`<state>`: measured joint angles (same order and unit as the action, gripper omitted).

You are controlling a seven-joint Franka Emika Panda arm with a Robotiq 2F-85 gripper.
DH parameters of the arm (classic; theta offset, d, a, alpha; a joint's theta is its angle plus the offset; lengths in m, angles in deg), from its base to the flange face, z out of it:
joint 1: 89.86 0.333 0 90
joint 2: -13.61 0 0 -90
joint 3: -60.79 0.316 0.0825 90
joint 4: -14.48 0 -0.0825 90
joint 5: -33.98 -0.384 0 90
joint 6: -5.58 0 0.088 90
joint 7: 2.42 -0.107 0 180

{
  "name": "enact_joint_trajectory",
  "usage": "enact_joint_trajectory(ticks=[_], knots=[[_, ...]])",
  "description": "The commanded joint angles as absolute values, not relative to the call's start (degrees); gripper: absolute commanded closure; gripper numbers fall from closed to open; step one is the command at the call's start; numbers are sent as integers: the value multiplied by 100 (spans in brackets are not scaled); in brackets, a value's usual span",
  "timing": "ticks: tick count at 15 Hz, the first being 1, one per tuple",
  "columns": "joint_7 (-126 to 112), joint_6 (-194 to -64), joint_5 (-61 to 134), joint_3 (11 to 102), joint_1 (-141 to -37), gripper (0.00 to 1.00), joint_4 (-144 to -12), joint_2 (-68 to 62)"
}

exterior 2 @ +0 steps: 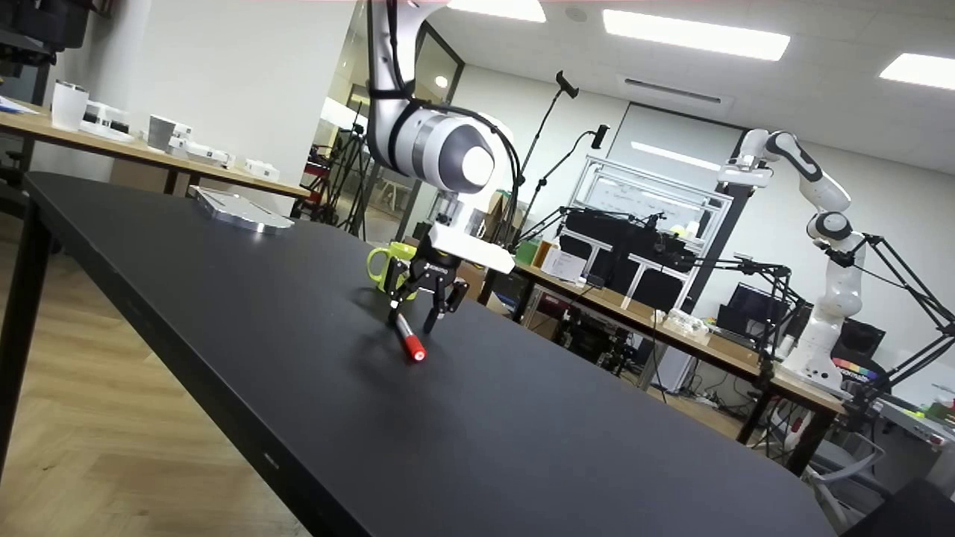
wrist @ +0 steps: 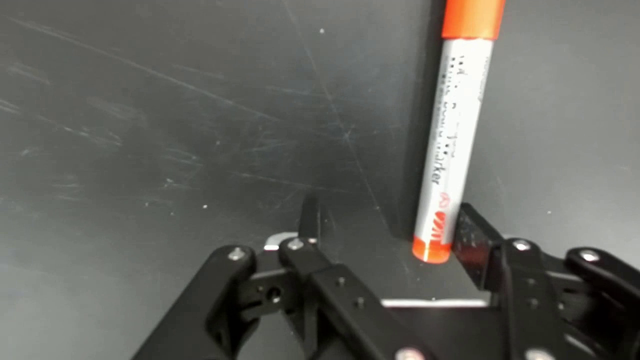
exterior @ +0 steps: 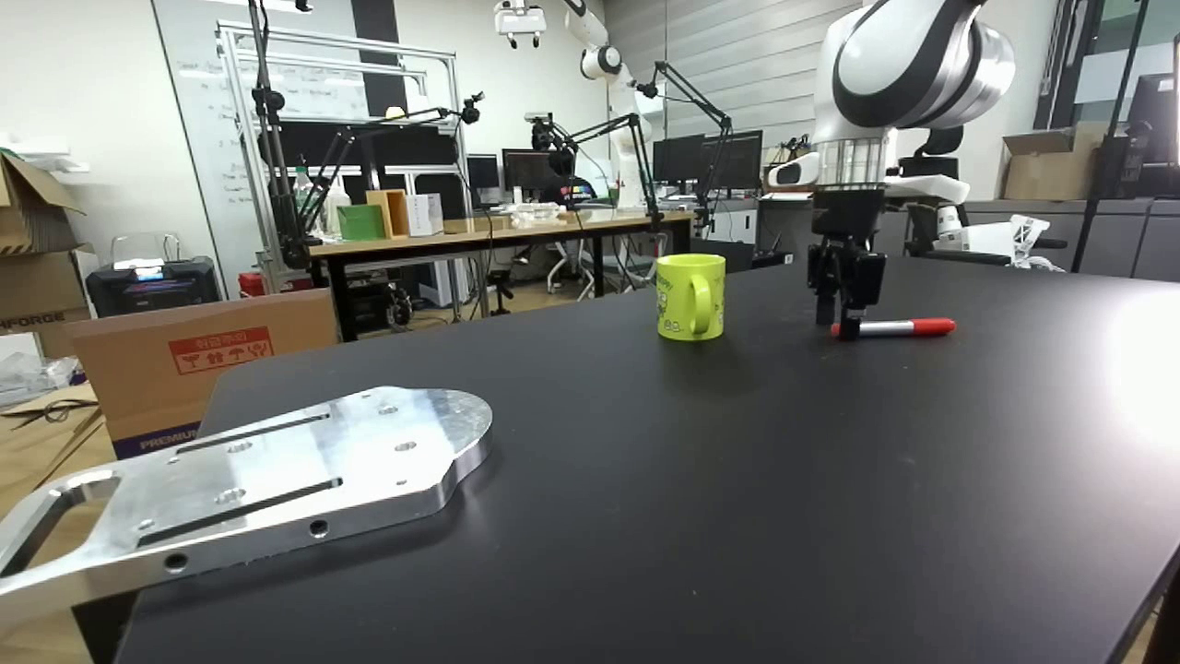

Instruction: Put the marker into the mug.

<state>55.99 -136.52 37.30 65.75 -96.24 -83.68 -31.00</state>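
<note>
Mug (exterior: 678,300): upright on the black table (exterior: 701,489), mouth up. Both exterior cameras sit too low to see inside, so contents unknown. Marker (wrist: 452,130) is outside it, lying flat on the tabletop; in an exterior view it's right of the mug with a gap of tabletop between. White barrel, red cap pointing away from the mug, red tail end toward it.

Gripper (wrist: 389,225): jaws wide, reaching down low to the table; can't tell if the tips touch the surface. Marker's tail end sits between the fingers, right up by the right-hand one in the wrist view. Can't tell contact there. Clear gap to the left-hand one.

Other containers: white cup (exterior 2: 69,106) and grey cup (exterior 2: 160,133) on the wooden bench (exterior 2: 127,149), far left in an exterior view; cardboard box (exterior: 157,387) past the table's far-left edge. Insides hidden on all three.

Edges: mug is toward the far edge. Metal plate (exterior: 359,443) lies at the left end, handle loop sticking out past the edge, well apart from mug and gripper. Room: wide run of tabletop on the near side of mug and marker, more right of the cap.
</note>
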Motion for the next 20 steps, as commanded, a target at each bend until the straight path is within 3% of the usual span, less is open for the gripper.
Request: enact_joint_trajectory(ticks=[1, 6, 7, 10, 16, 20], knots=[[5175, -13284, 3697, 6570, -9615, 62, -7954, -3274], [5197, -13114, 3543, 6690, -9777, 97, -7892, -3246], [5191, -13123, 3499, 6694, -9803, 99, -7897, -3242], [5610, -13296, 3317, 6932, -10042, 95, -7912, -3186], [6374, -14878, 3258, 7378, -10333, 95, -8390, -2432], [6945, -15804, 2399, 8431, -11067, 95, -8662, -2010]])
